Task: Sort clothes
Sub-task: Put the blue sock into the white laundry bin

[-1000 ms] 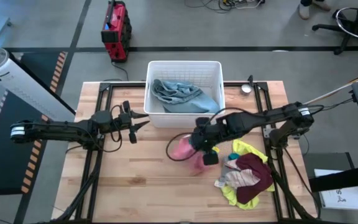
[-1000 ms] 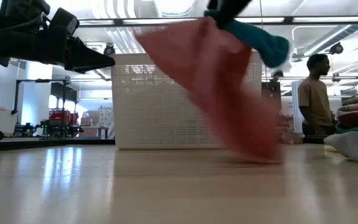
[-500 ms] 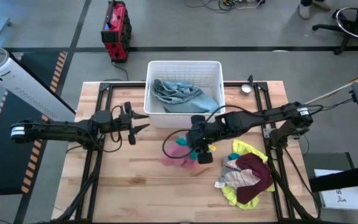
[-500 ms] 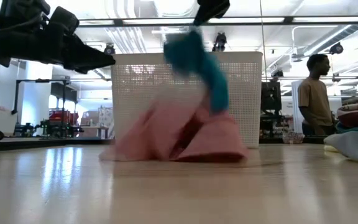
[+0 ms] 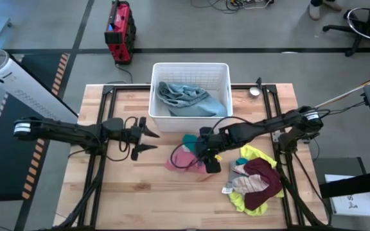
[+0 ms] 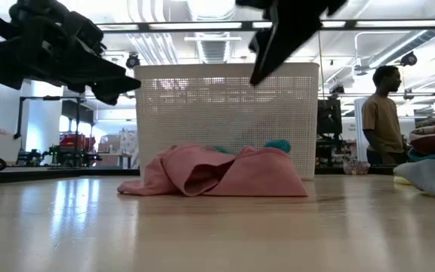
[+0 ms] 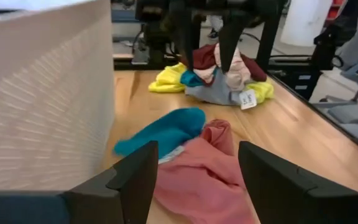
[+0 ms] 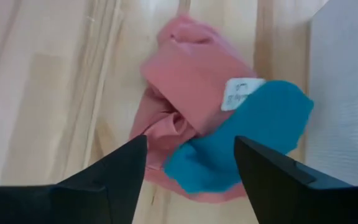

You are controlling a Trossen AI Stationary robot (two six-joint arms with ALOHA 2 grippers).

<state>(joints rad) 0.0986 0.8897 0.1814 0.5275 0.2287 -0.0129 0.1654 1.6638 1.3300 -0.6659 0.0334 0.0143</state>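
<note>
A pink garment (image 5: 180, 160) lies crumpled on the table in front of the white basket (image 5: 220, 72), with a teal garment (image 5: 189, 139) resting on its far edge. My right gripper (image 8: 190, 142) hangs open just above the pink (image 8: 188, 106) and teal (image 8: 247, 140) cloth, touching neither. My left gripper (image 5: 154, 141) is open, level, left of the heap and pointing at the pink garment (image 7: 204, 171). A light blue garment (image 5: 185, 96) lies inside the basket. Yellow, maroon and grey clothes (image 5: 255, 183) sit piled at the near right.
The basket's wall (image 7: 42, 99) stands close beside my left gripper. A small round metal object (image 5: 254, 92) lies at the table's far right. A person (image 6: 384, 113) stands in the room beyond the table. Bare wood stretches along the near left of the table (image 5: 140, 199).
My right gripper has opened and let go of the pink and teal garments. They hung below it a second ago and have fallen into a heap on the table before the basket. My left gripper has moved toward the table's near edge, closer to the heap.
</note>
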